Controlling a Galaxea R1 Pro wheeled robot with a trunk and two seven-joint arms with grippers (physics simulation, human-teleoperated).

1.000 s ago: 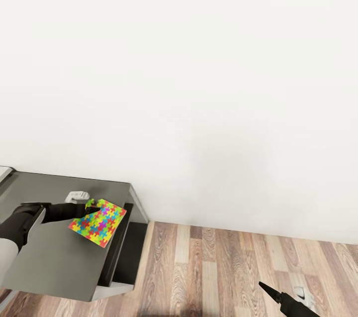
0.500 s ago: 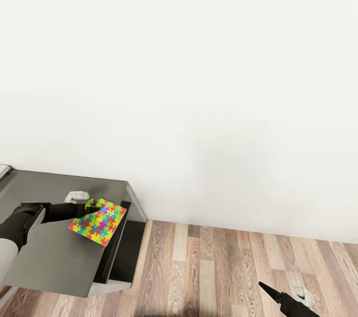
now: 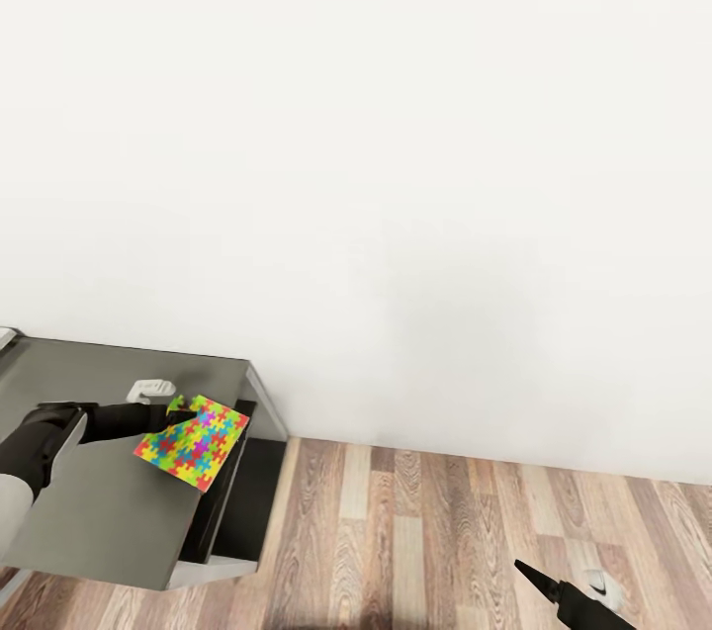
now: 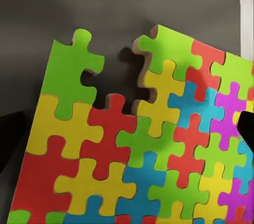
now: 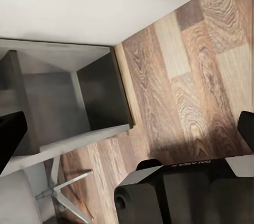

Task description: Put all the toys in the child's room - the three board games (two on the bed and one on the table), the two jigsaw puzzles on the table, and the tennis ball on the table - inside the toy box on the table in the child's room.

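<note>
My left gripper (image 3: 176, 409) has hold of one corner of a jigsaw puzzle (image 3: 193, 442), a thin board of bright interlocking pieces. It holds the board tilted just above the right end of the grey table (image 3: 89, 511). In the left wrist view the jigsaw puzzle (image 4: 143, 155) spreads between the two dark fingertips (image 4: 10, 142), with a gap of missing pieces along one edge. My right gripper (image 3: 539, 579) hangs low over the wood floor at the lower right, open and holding nothing. The toy box, bed, board games and tennis ball are out of view.
A plain white wall (image 3: 396, 165) rises straight ahead. Wood-plank floor (image 3: 445, 531) stretches to the right of the table. The right wrist view shows the table's end panel (image 5: 103, 92), a white star-shaped chair base (image 5: 66, 192) and my black base (image 5: 185, 192).
The whole view has drifted slightly, so the table sits a little further left in the picture. The puzzle stays in my left gripper, and the right arm holds its place.
</note>
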